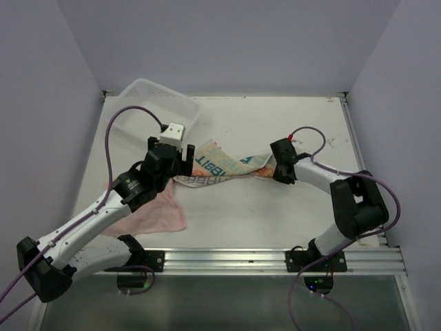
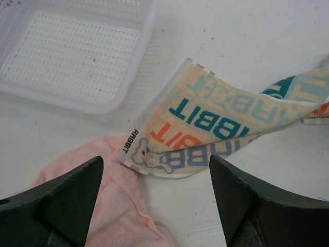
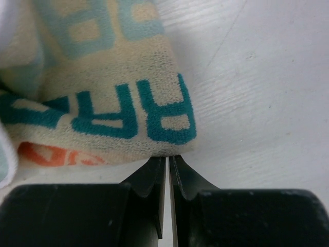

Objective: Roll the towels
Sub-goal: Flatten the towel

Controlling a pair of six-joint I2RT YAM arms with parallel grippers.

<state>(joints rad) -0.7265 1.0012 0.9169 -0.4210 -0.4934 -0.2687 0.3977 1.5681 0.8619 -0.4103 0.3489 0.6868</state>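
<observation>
The printed towel (image 1: 222, 167) lies twisted across the table's middle, with big teal and orange letters (image 2: 221, 116). Its right end (image 3: 103, 103) meets the tips of my right gripper (image 1: 275, 169), whose jaws (image 3: 168, 157) are pressed together with only a slit between them, pinching that edge. The pale pink towel (image 1: 153, 212) lies crumpled at the front left, its upper edge tucked under the printed towel's left corner (image 2: 128, 154). My left gripper (image 1: 172, 156) hangs open above that corner, with one finger over the pink cloth (image 2: 118, 206) and the other over bare table; nothing sits between the fingers (image 2: 154, 172).
A white mesh plastic basket (image 1: 148, 96) stands at the back left, close behind the left gripper, and its near wall (image 2: 128, 98) shows in the left wrist view. Grey walls close in three sides. A metal rail (image 1: 275, 258) runs along the near edge.
</observation>
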